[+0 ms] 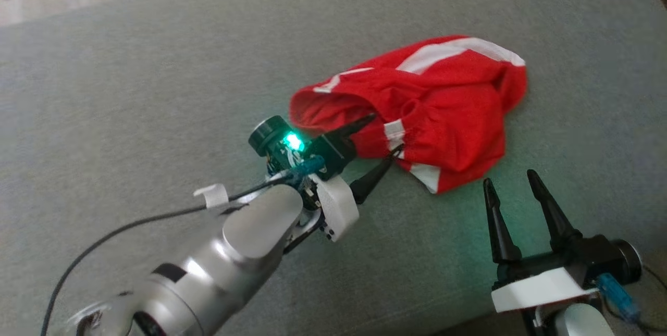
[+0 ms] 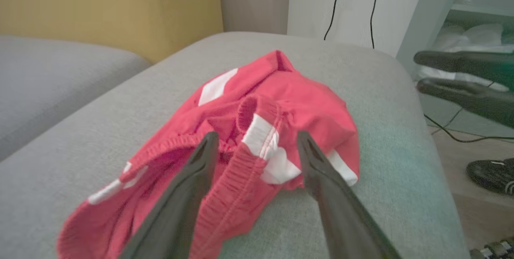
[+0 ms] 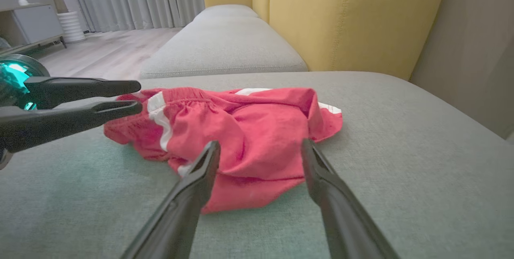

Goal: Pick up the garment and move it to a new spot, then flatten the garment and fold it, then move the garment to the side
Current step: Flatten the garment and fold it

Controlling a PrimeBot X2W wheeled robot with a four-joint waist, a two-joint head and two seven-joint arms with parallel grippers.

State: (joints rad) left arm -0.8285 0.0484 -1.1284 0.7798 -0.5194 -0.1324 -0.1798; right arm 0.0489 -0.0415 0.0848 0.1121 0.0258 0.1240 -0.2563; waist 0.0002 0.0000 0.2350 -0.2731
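A crumpled pair of red shorts point(image 1: 437, 101) with white stripes lies on the grey cushion point(image 1: 156, 91), right of centre. My left gripper point(image 1: 386, 133) is open at the garment's near left edge, one finger above the elastic waistband point(image 2: 233, 186) and one below it, the band lying between them. The same open left gripper point(image 2: 257, 144) straddles that waistband and a white stripe in the left wrist view. My right gripper point(image 1: 510, 179) stands open just short of the shorts' near edge, nothing between its fingers; the red shorts point(image 3: 249, 130) lie ahead of the right gripper point(image 3: 260, 148).
A yellow sofa back point(image 3: 345, 14) rises behind the grey cushion. A second grey cushion point(image 3: 225, 46) lies beyond. The cushion's right edge point(image 2: 437, 138) drops to a floor with black cables point(image 2: 453, 130) and a dark shoe point(image 2: 490, 174). White cabinet point(image 2: 353, 2) stands behind.
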